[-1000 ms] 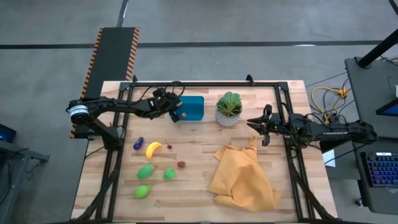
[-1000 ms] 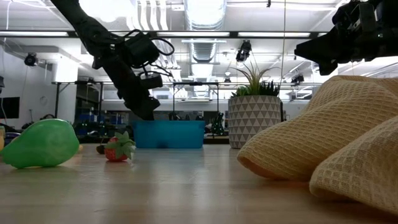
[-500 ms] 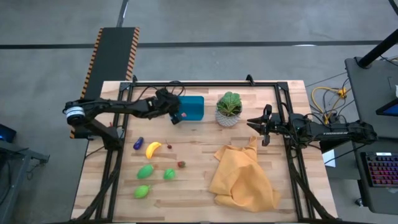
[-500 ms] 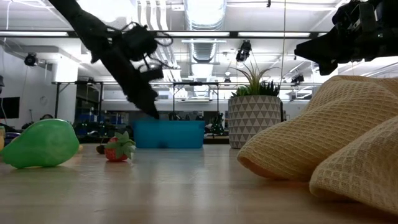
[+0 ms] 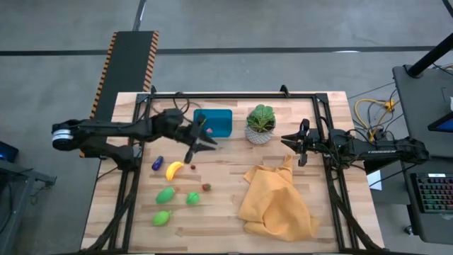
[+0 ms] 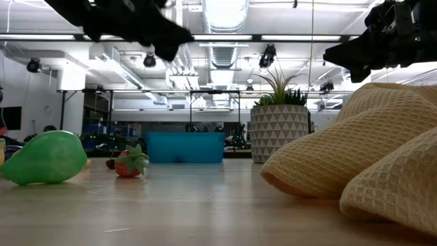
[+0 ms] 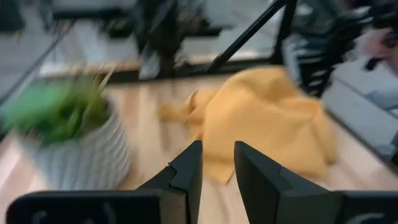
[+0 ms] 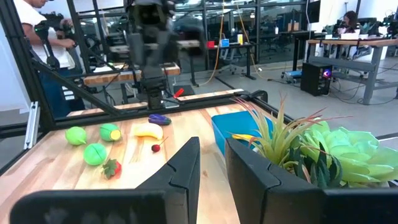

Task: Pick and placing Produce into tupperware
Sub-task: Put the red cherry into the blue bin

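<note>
The left fingers stand slightly apart and hold nothing, raised above the tabletop just below the tupperware at upper centre. The right fingers are also slightly apart and empty, hovering at centre right beside the plant, above the cloth. The produce, with the banana, lies lower left.

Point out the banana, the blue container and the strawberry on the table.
banana (image 5: 174, 170), high view, middle of the yellow curve.
blue container (image 5: 221, 120), high view, its right inner floor.
strawberry (image 6: 125, 166), low view, its red body beside the green leaves.
</note>
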### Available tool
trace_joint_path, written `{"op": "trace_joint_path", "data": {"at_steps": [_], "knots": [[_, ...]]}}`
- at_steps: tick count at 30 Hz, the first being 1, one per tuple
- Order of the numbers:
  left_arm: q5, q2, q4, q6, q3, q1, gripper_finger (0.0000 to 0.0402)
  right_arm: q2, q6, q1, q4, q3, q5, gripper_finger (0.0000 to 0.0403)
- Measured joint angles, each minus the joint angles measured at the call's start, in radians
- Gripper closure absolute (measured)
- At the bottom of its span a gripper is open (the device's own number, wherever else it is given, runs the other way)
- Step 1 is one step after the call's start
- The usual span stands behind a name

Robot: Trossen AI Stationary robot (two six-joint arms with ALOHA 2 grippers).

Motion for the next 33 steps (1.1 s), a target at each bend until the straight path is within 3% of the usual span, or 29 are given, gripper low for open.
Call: {"op": "trace_joint_path", "data": {"at_steps": [4,14,19,24,28,33], "knots": [[-0.019,-0.059,-0.006,0.03,-0.004,-0.058,0.0324,0.0,0.0,0.0,0.0,0.0,0.0,0.0335],[-0.022,-0.218,-0.304,-0.024,-0.025,-0.085,0.0324,0.0,-0.004,0.0,0.0,0.0,0.0,0.0335],[-0.017,-0.246,-0.302,-0.028,-0.094,-0.092,0.0324,0.0,-0.027,0.0,0.002,0.0,0.0,0.0335],[-0.025,-0.195,-0.259,-0.081,-0.124,-0.092,0.0322,0.0,-0.055,0.0,0.008,0.0,0.0,0.0335],[-0.025,-0.13,-0.258,-0.084,-0.125,-0.095,0.0289,0.0,-0.057,0.0,0.01,0.004,0.0,0.0335],[-0.026,-0.052,-0.223,-0.08,-0.104,-0.097,0.0204,0.0,-0.055,0.0,0.01,0.007,0.0,0.0335]]}}
